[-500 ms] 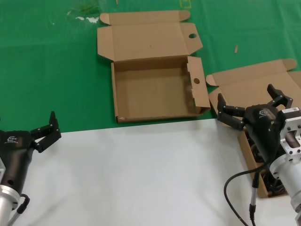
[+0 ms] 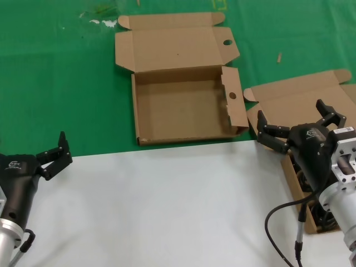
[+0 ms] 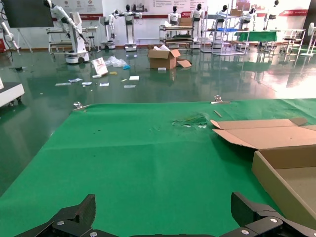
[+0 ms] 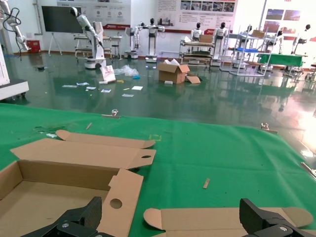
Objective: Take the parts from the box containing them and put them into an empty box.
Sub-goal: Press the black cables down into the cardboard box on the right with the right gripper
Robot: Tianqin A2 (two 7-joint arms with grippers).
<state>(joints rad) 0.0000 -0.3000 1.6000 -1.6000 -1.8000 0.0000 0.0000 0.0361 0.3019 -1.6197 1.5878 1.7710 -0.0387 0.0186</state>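
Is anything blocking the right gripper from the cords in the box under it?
Nothing visible. The right gripper hangs open above the slanted box, lid folded back. The black cords lie mostly hidden behind the arm. The empty box stands open too, with bare green cloth between them.

No visible change: both end effectors and both boxes exactly as before.

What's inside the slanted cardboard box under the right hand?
Black cords show inside the slanted box. The open right hand and its arm cover most of the inside, so their number is hidden.
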